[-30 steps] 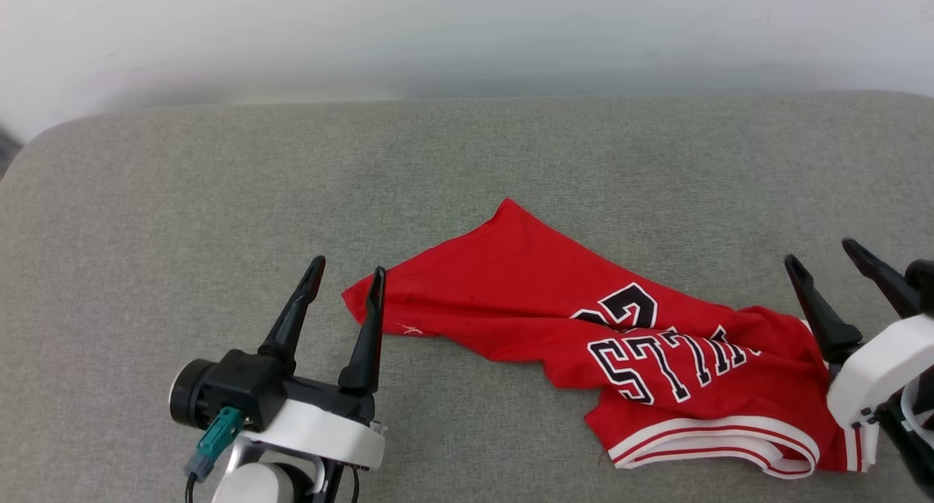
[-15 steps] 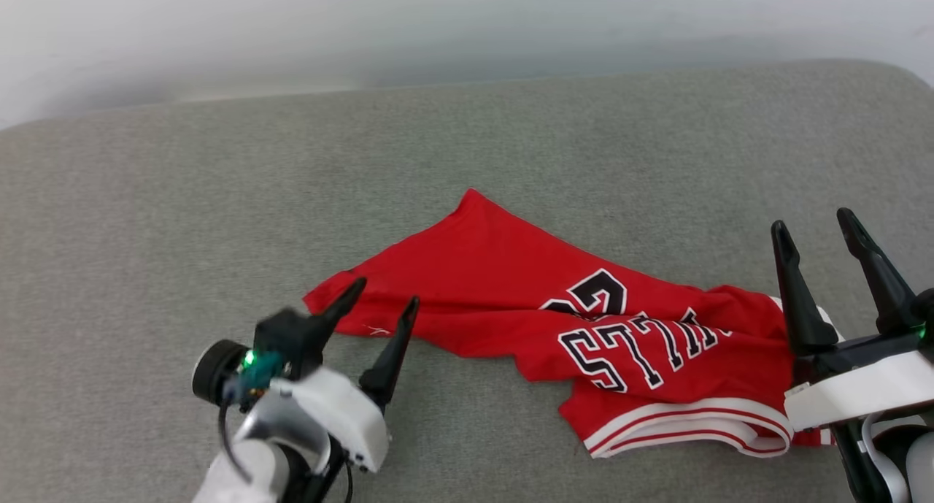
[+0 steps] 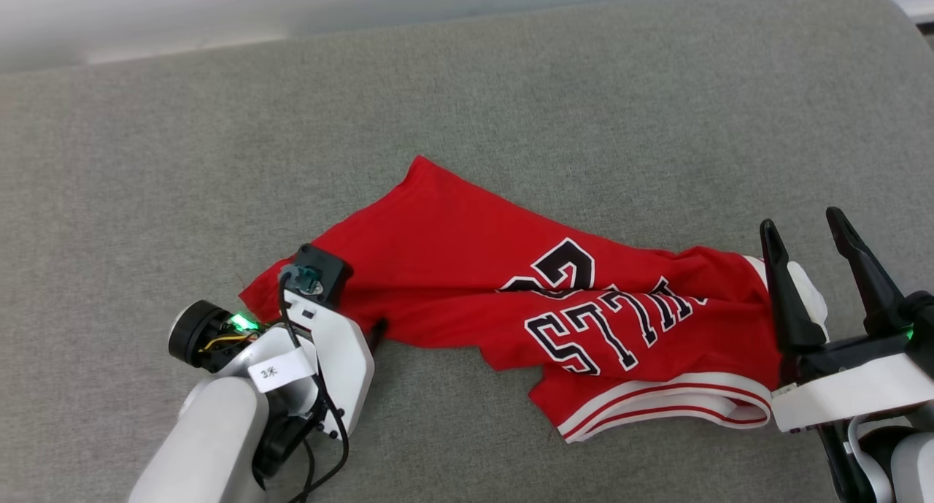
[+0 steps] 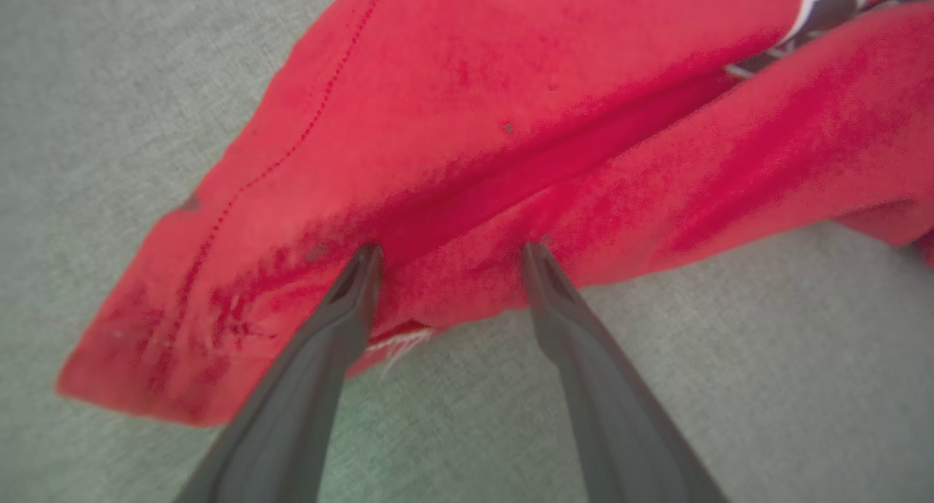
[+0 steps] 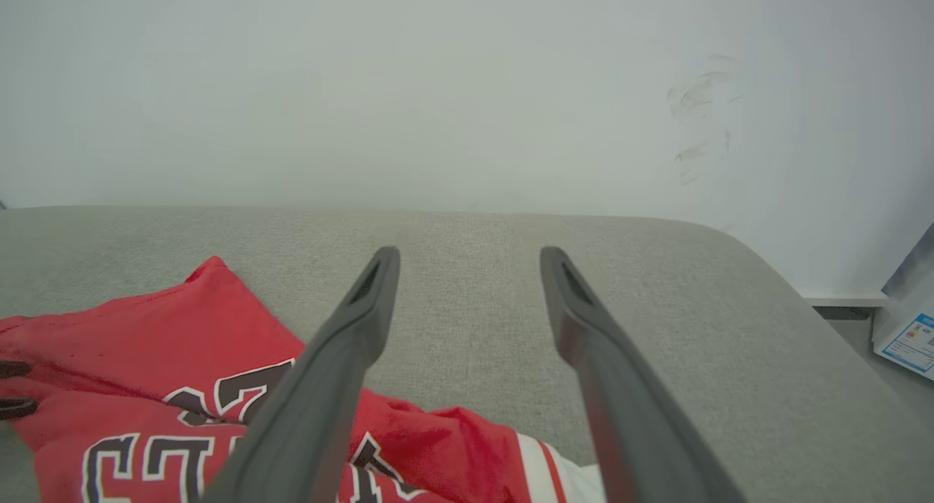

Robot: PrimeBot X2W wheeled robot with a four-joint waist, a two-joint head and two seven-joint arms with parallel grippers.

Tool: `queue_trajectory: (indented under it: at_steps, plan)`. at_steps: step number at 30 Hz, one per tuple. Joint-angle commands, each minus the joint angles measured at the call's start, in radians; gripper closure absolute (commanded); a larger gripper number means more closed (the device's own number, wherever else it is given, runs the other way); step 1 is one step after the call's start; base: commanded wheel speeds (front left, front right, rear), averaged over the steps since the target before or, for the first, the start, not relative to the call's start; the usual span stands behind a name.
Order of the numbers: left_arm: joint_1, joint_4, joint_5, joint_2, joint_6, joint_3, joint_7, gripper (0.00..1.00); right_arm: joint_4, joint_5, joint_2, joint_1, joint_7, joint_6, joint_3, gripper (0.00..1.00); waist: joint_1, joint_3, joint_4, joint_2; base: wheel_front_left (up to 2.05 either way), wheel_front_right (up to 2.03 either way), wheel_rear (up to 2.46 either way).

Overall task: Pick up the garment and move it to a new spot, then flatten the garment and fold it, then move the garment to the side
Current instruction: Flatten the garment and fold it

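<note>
Progress: early stage. The garment [image 3: 467, 269] lies crumpled and partly doubled over itself on the grey cushion [image 3: 219, 160], with its print facing up. It is not lifted, flattened or folded. On that evidence the first pick-up is the step in hand, and the move, flattening, folding and setting aside all remain.

On the left gripper [image 4: 449, 251] the jaws are spread wide. Both fingertips [image 4: 365, 258] press onto the red cloth at a raised fold close to a hemmed corner. The fold runs between the fingers, the stitched hem lies to their left, and bare cushion lies back toward the wrist. Nothing is pinched.

On the right gripper [image 3: 799, 222] the jaws are likewise spread and hold nothing. It stands over the garment's opposite end, with the white trim [image 3: 803, 284] showing between its fingers and bare cushion ahead of the tips. It is not touching the cloth.
</note>
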Motion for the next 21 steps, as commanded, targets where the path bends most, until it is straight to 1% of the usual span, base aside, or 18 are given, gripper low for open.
queue_trajectory:
  at_steps: [1, 2, 4, 5, 6, 7, 8, 10, 13, 15, 17, 18, 21]
  plan:
    - [-0.012, 0.010, 0.008, 0.006, 0.002, -0.009, 0.017, 0.00, 0.003, -0.003, 0.007, 0.008, -0.004, -0.001, -0.004, 0.00, 0.0001, 0.021, -0.008, 0.0000, 0.00, 0.00, 0.00]
    - [-0.013, 0.019, 0.009, 0.008, 0.000, -0.020, 0.033, 0.00, 0.003, -0.006, 0.009, 0.009, -0.006, -0.001, -0.006, 0.00, 0.0001, 0.028, -0.008, 0.0000, 0.00, 0.00, 0.00]
    - [-0.016, 0.042, 0.024, 0.029, -0.008, -0.047, 0.073, 0.00, 0.005, -0.009, 0.009, 0.009, -0.010, -0.001, -0.007, 0.00, 0.0001, 0.039, -0.011, 0.0000, 0.00, 0.00, 0.00]
    - [-0.008, 0.054, 0.026, 0.038, -0.010, -0.062, 0.093, 0.09, 0.007, -0.010, 0.009, 0.007, -0.011, -0.001, -0.008, 0.00, 0.0001, 0.043, -0.012, 0.0000, 0.00, 0.00, 0.00]
    - [-0.002, 0.062, 0.022, 0.041, -0.015, -0.075, 0.107, 0.66, 0.008, -0.012, 0.010, 0.005, -0.012, -0.001, -0.008, 0.00, 0.0001, 0.045, -0.014, 0.0000, 0.00, 0.00, 0.00]
    - [0.001, 0.067, 0.014, 0.048, -0.017, -0.086, 0.123, 1.00, 0.010, -0.015, 0.012, 0.002, -0.014, -0.001, -0.009, 0.00, 0.0001, 0.047, -0.016, 0.0000, 0.00, 0.00, 0.00]
    - [0.001, 0.066, 0.012, 0.056, -0.020, -0.094, 0.126, 1.00, 0.011, -0.016, 0.015, -0.001, -0.016, -0.001, -0.009, 0.00, 0.0001, 0.049, -0.017, 0.0000, 0.00, 0.00, 0.00]
    - [-0.013, 0.051, 0.010, 0.068, -0.022, -0.089, 0.095, 1.00, 0.017, -0.020, 0.018, -0.009, -0.019, -0.001, -0.007, 0.00, 0.0001, 0.050, -0.020, 0.0000, 0.00, 0.00, 0.00]
    - [-0.065, 0.000, 0.024, 0.075, -0.014, -0.051, -0.011, 1.00, 0.029, -0.029, 0.025, -0.018, -0.025, -0.001, -0.004, 0.00, 0.0001, 0.038, -0.025, 0.0000, 0.00, 0.00, 0.00]
    - [-0.102, -0.042, 0.013, 0.059, -0.002, -0.014, -0.095, 1.00, 0.039, -0.036, 0.032, -0.022, -0.029, -0.001, -0.005, 0.00, 0.0001, 0.027, -0.030, 0.0000, 0.00, 0.00, 0.00]
    - [-0.136, -0.087, -0.007, 0.041, 0.000, 0.024, -0.175, 1.00, 0.047, -0.042, 0.039, -0.029, -0.036, -0.001, -0.009, 0.00, 0.0001, 0.018, -0.039, 0.0000, 0.00, 0.00, 0.00]
    - [-0.149, -0.106, -0.017, 0.042, 0.003, 0.040, -0.196, 1.00, 0.050, -0.046, 0.042, -0.030, -0.037, -0.001, -0.010, 0.00, 0.0001, 0.014, -0.046, 0.0000, 0.00, 0.00, 0.00]
    - [-0.221, -0.176, 0.003, 0.078, 0.003, 0.077, -0.223, 1.00, 0.055, -0.049, 0.054, -0.036, -0.045, -0.001, -0.014, 0.00, 0.0001, 0.007, -0.068, 0.0000, 0.00, 0.00, 0.00]
